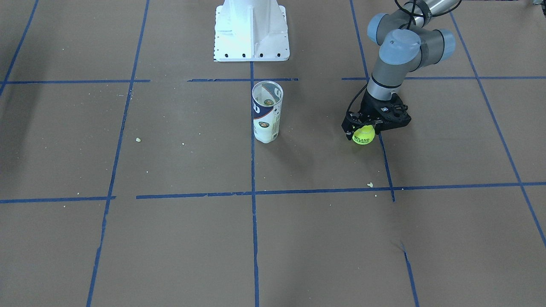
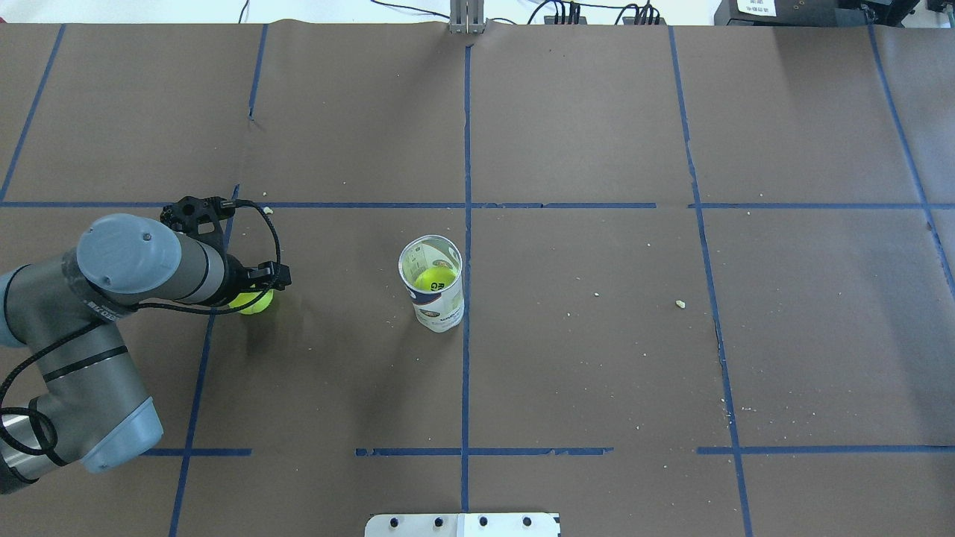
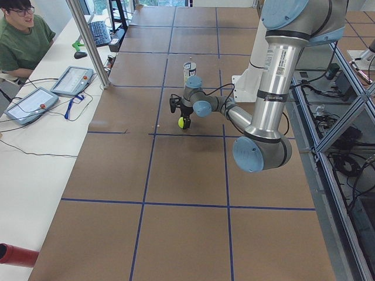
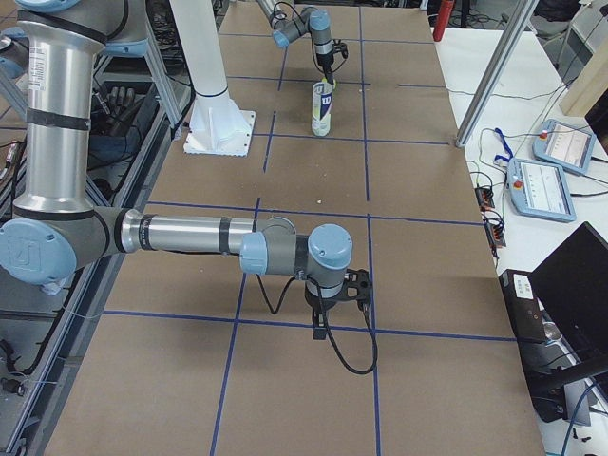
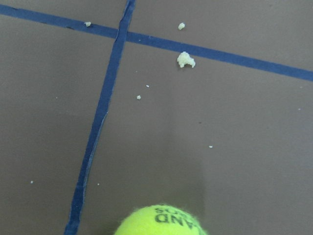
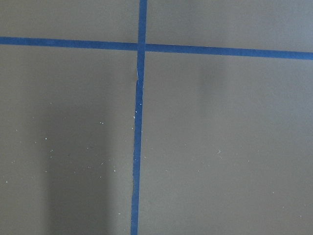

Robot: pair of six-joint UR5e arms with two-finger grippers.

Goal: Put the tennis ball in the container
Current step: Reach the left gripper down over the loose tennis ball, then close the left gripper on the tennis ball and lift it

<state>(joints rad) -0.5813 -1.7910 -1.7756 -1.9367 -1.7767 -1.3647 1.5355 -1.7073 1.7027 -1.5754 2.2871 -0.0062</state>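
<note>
Brown paper crossed with blue tape (image 1: pixel 253 238) covers the desk (image 1: pixel 179 238). On the front camera I see my left hand (image 1: pixel 363 129) open around the tennis ball (image 1: pixel 364 136), with the ball's dark lettering facing that camera. It is well apart from the can (image 1: pixel 267 113), which stands upright and open-topped by the desk's middle line. The overhead camera hides most of the first ball behind the left arm (image 2: pixel 142 261), but it looks down into the can and shows another yellow ball (image 2: pixel 435 279) inside, which the front camera misses. My right hand (image 4: pixel 334 302) appears only on the right-end camera, with its fingers apart.
</note>
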